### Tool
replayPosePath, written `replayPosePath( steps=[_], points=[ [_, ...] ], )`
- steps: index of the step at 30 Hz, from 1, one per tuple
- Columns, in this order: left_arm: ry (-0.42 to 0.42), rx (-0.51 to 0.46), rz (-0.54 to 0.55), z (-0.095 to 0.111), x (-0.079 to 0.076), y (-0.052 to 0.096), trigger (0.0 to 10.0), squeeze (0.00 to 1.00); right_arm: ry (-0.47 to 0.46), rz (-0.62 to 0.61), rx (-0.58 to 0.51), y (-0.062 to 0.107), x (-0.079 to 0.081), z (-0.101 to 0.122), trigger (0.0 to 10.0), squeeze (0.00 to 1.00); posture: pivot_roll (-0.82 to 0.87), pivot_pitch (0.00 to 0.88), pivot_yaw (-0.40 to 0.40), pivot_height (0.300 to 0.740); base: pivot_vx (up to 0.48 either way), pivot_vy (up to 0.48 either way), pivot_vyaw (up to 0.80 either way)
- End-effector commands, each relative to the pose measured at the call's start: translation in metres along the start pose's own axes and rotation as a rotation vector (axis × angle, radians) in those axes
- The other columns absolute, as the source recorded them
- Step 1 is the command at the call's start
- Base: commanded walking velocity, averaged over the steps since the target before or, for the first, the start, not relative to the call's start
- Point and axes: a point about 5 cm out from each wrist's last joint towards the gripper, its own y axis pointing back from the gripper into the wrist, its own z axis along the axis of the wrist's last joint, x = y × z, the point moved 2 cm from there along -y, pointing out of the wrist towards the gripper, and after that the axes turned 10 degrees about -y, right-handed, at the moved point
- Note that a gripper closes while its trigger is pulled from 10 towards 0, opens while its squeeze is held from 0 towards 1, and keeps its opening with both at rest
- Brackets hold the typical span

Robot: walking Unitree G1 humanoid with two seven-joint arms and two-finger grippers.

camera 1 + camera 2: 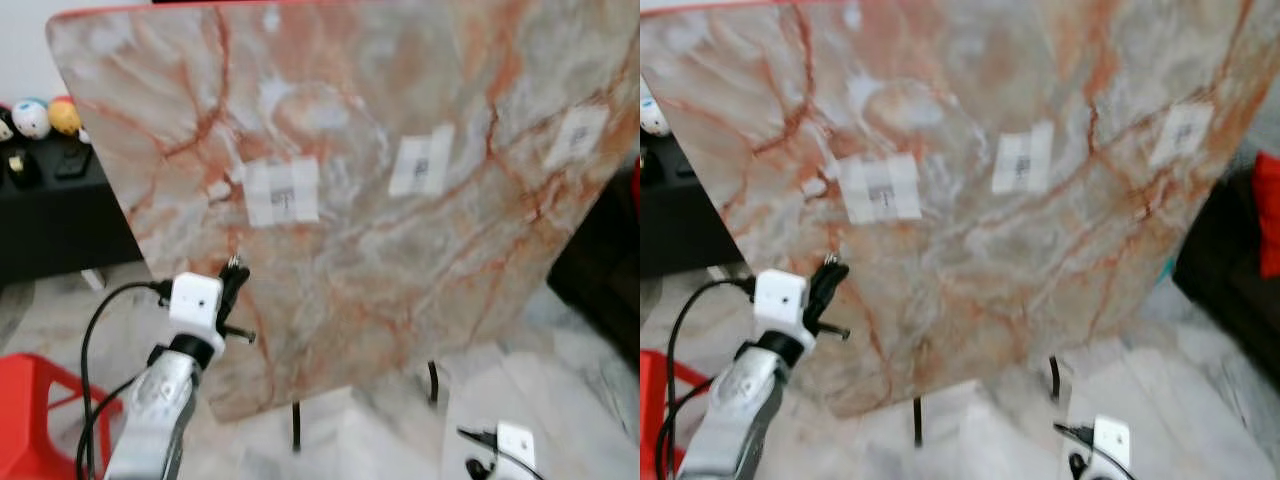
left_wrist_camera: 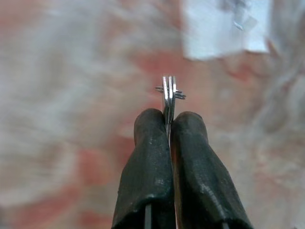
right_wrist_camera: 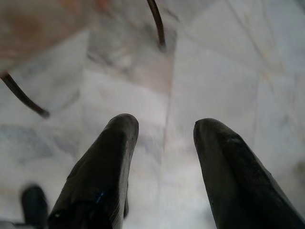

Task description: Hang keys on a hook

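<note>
Leftmost, a red plastic stool [image 1: 35, 410] is standing on the pale marble floor [image 1: 560, 390], and a low black cabinet [image 1: 55, 215] behind it is carrying a few coloured balls [image 1: 48, 117]. Just right of the stool, the left tool [image 1: 234, 300] is reaching up over the near left edge of the desk [image 1: 400, 270], a slab of grey marble veined in orange-red. Its two black fingers [image 2: 147, 162] are pressed tight together, and the keys [image 2: 168, 93] are pinched between the tips, so that thin silver metal is sticking out edge-on just beyond them; in the head views the keys are too small and blurred to make out clearly. A black cable [image 1: 95, 330] is looping from the white camera block on that wrist.

Three white paper tags [image 1: 283, 191] with dark printed squares are lying across the desk in a row, the first of them near the left tool and the others well apart toward the right. Thin black desk legs [image 1: 296, 425] are showing under the near edge.

Rightmost and low, the right tool [image 3: 164, 143] is hanging over the floor, its fingers spread apart and gripping nothing, with a dark curved desk leg beyond them.
</note>
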Motion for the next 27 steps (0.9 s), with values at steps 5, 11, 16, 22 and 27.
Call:
replayPosePath(
  steps=[5,11,16,22,27],
  points=[
    [0.031,0.007,-0.067,-0.001,-0.007,0.012,10.0,0.0,0.003,0.016,0.013,0.0,0.006,-0.005,10.0,0.0,0.11,0.0,-0.076,0.74,0.0,0.0,0.0],
    [0.053,0.0,-0.085,0.003,-0.01,0.014,10.0,0.0,-0.007,0.019,0.01,0.0,0.006,-0.005,10.0,0.0,0.11,0.0,-0.076,0.74,0.0,0.0,0.0],
    [0.069,-0.017,-0.088,0.008,-0.008,0.011,10.0,0.0,-0.012,0.031,0.015,0.0,0.008,-0.005,10.0,0.0,0.11,0.0,-0.074,0.74,0.0,0.0,-0.4],
    [0.079,-0.029,-0.119,0.011,-0.015,0.008,10.0,0.0,0.0,0.035,0.021,0.0,0.008,-0.006,10.0,0.0,0.11,0.0,-0.074,0.74,0.0,0.0,-0.79],
    [0.095,-0.039,-0.114,0.015,-0.015,0.006,10.0,0.0,0.008,0.035,0.023,0.0,0.008,-0.006,10.0,0.0,0.1,0.0,-0.071,0.74,0.0,0.0,-0.79]
  ],
)
